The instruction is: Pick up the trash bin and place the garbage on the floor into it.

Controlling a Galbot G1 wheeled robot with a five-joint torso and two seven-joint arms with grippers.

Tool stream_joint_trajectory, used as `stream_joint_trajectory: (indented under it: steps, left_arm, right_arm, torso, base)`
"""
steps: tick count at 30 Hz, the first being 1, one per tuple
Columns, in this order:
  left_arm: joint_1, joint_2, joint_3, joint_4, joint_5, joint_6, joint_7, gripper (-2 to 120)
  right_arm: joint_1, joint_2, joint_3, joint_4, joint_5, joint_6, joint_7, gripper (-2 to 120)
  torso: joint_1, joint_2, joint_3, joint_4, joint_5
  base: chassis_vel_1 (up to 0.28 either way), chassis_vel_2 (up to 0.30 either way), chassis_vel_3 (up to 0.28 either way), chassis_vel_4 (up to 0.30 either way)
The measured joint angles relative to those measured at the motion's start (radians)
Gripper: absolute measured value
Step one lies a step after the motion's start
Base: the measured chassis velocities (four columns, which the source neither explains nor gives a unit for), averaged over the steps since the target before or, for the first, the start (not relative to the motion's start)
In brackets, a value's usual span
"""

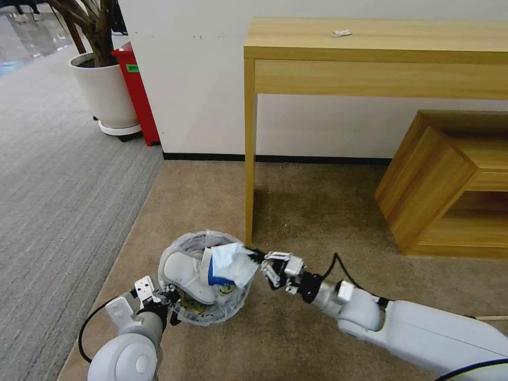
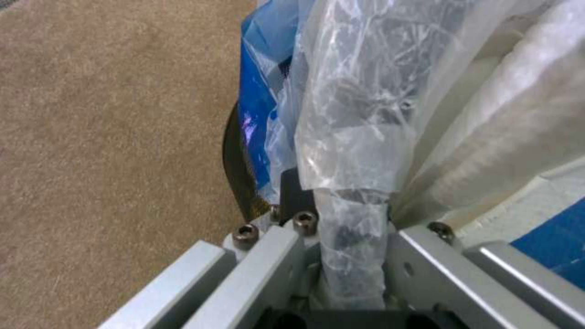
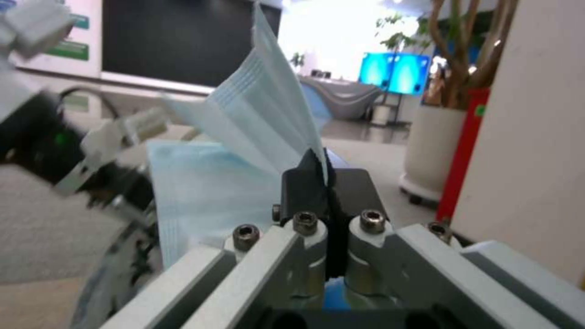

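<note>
Pale blue mask (image 3: 244,151) pinched in right gripper (image 3: 326,183) jaws above trash bin (image 1: 203,278).

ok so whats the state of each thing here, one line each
small round black trash bin: upright, nearly full, white slipper on top
pale blue face mask: pinched, held over the bin
left gripper: shut on the bin's bagged rim
right gripper: shut on the mask
beige carpet floor: bare around the bin

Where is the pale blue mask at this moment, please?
In the head view the mask hangs pinched in the right gripper over the trash bin, beside the desk leg; the left gripper grips the bin's near rim.
</note>
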Motion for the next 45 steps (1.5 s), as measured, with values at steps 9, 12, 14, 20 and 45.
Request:
stream_joint_trajectory:
  steps: [9, 12, 14, 20, 45]
  left_arm:
    - [-0.003, -0.016, 0.002, -0.016, 0.0, 0.004, 0.0, 0]
    - [0.0, -0.024, 0.002, -0.029, 0.002, 0.006, 0.0, 0]
    - [0.007, -0.032, 0.007, -0.042, 0.01, 0.008, 0.002, 0]
    - [0.03, -0.045, 0.02, -0.055, 0.046, 0.008, 0.011, 0]
    - [0.024, -0.049, 0.048, 0.001, 0.101, 0.004, 0.04, 0]
  right_arm:
    - [0.082, 0.101, -0.124, -0.123, -0.003, 0.008, 0.004, 0]
    - [0.108, 0.135, -0.152, -0.16, -0.005, 0.006, 0.02, 0]
    - [0.113, 0.16, -0.163, -0.19, -0.008, 0.003, 0.032, 0]
    - [0.115, 0.198, -0.177, -0.246, -0.021, 0.003, 0.044, 0]
    - [0.075, 0.178, -0.125, -0.185, -0.065, -0.016, 0.11, 53]
  torso:
    - [0.0, 0.0, 0.0, 0.0, 0.0002]
    - [0.0, 0.0, 0.0, 0.0001, 0.0]
    - [0.0, 0.0, 0.0, 0.0, 0.0002]
    - [0.0, 0.0, 0.0, 0.0, 0.0003]
    - [0.0, 0.0, 0.0, 0.0, 0.0002]
  base:
    - [0.0, 0.0, 0.0, 0.0]
    - [0.0, 0.0, 0.0, 0.0]
    - [0.0, 0.0, 0.0, 0.0]
    - [0.0, 0.0, 0.0, 0.0]
    - [0.0, 0.0, 0.0, 0.0]
